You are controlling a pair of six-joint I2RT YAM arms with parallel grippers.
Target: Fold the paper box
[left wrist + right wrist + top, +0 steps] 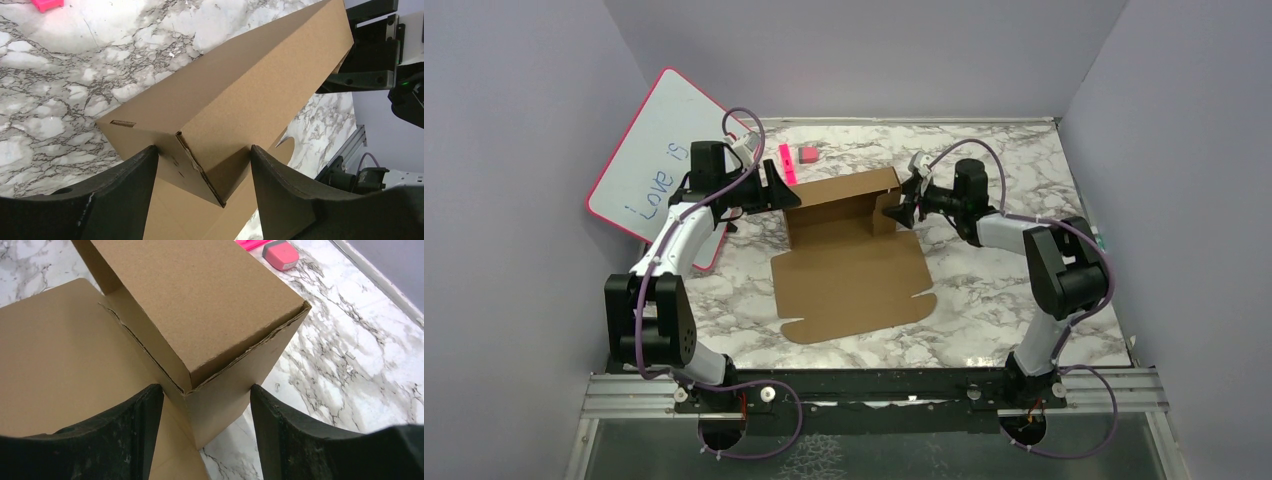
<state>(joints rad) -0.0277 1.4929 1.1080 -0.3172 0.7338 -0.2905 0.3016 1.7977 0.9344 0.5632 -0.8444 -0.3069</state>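
L claw [786, 195] sits at one end of the paper box [854, 285] and R claw [902, 208] at the opp. end. They face each other w/ the box's raised part btwn them. That raised part is a long upright section folded up along the far edge of the blank. The rest of the blank lies flat on the marble table [994, 290], on the near side of both claws, toward the arm bases.

L claw: jaws wide apart, astride the box end. In its wrist view the cardboard corner fills the gap. One finger [125, 190] meets the outer wall, which has a small slot just past the fingertip. The other finger [285, 195] is up against another outer side. Squeezing or only bracketing, can't tell.

R claw: same setup. Its fingers [115, 435] stand either side of the end corner, and the cardboard reaches both. The top panel runs away from the claw, w/ a slightly ragged edge at the end seam. Whether there's real clamping pressure, can't tell.

Past the box, beyond R claw's fingertips, a pink eraser [281, 254] lies on the table. A thin pink stick-like item [786, 165] lies just beyond L claw. Behind L claw, a pink-framed whiteboard [659, 165] w/ blue writing leans at the wall.
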